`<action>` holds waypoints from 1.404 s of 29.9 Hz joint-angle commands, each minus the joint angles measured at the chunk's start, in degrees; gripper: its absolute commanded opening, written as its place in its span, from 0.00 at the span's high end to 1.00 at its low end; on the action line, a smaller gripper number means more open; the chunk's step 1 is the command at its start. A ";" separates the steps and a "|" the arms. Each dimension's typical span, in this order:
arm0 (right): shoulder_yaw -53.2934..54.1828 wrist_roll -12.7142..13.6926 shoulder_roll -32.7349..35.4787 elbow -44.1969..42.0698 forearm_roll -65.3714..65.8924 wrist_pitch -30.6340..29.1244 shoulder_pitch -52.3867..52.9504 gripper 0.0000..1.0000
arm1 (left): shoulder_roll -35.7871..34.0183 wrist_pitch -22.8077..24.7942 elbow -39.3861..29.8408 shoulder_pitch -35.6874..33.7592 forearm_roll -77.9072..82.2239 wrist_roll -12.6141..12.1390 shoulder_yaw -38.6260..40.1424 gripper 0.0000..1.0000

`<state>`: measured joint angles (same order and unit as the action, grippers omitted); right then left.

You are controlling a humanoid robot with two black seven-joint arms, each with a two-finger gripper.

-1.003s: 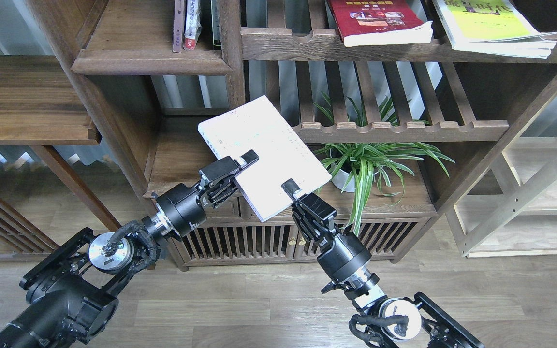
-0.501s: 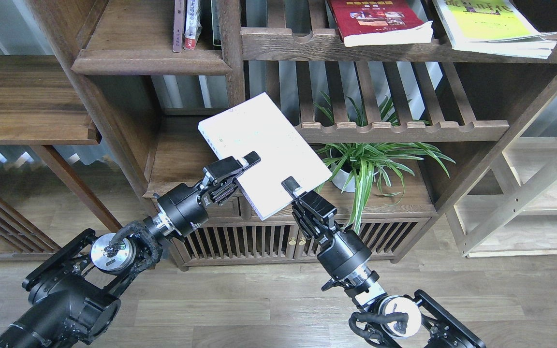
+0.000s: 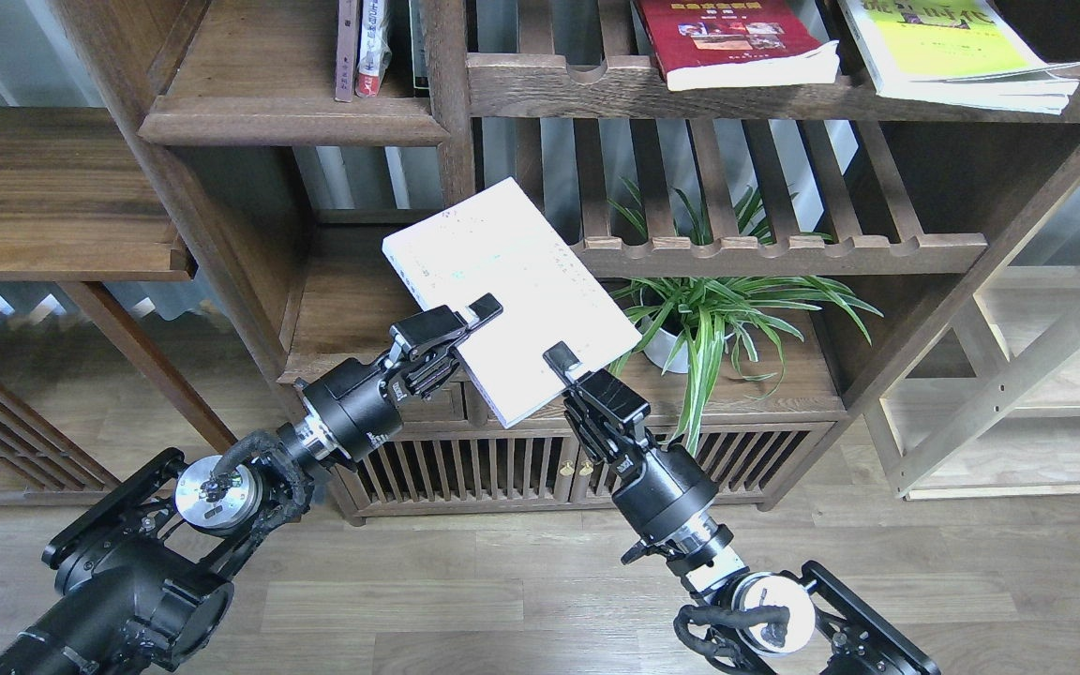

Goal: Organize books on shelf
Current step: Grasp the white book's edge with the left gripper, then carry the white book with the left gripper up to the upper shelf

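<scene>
The pale lavender-white book (image 3: 510,281) is held in the air, tilted, in front of the bookcase's middle. My left gripper (image 3: 465,319) is shut on its left edge. My right gripper (image 3: 566,364) is shut on its lower right edge. The dark red book (image 3: 727,42) and the yellow-green book (image 3: 957,47) lie flat on the slatted rack at the top right. The solid dark brown shelf (image 3: 292,117) with the moulded front edge is at the top left, above and left of the held book.
Thin brown- and white/red-spined books (image 3: 362,47) stand at the right end of the solid shelf. An upright post (image 3: 446,103) divides that bay from the slatted racks (image 3: 774,253). A potted spider plant (image 3: 709,319) stands on the lower cabinet (image 3: 465,459).
Both grippers have held the pale book still. Nothing else has moved either.
</scene>
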<state>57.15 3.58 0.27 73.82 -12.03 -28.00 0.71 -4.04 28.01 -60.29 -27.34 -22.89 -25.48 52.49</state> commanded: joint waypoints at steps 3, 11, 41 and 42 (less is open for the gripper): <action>0.33 0.03 -0.01 0.00 1.21 0.00 -0.10 0.54 | -0.01 -0.01 0.00 0.01 0.13 -0.01 -0.11 0.99; 0.69 0.03 -0.09 0.00 1.39 0.00 -0.01 0.40 | -0.01 -0.01 0.00 0.01 0.13 -0.19 -0.29 0.99; 4.81 -0.41 -0.01 -2.81 1.39 0.00 -0.10 0.01 | -9.05 -0.01 -3.77 -0.78 12.08 -0.36 -0.38 0.96; 5.25 -0.41 -0.01 -2.98 1.39 0.00 -0.10 0.01 | -10.02 -0.01 -4.74 -0.78 12.17 -0.36 -0.38 0.96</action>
<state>61.37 3.16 0.20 71.24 -10.63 -27.99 0.61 -11.99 28.01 -62.95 -28.02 -11.32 -25.75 52.11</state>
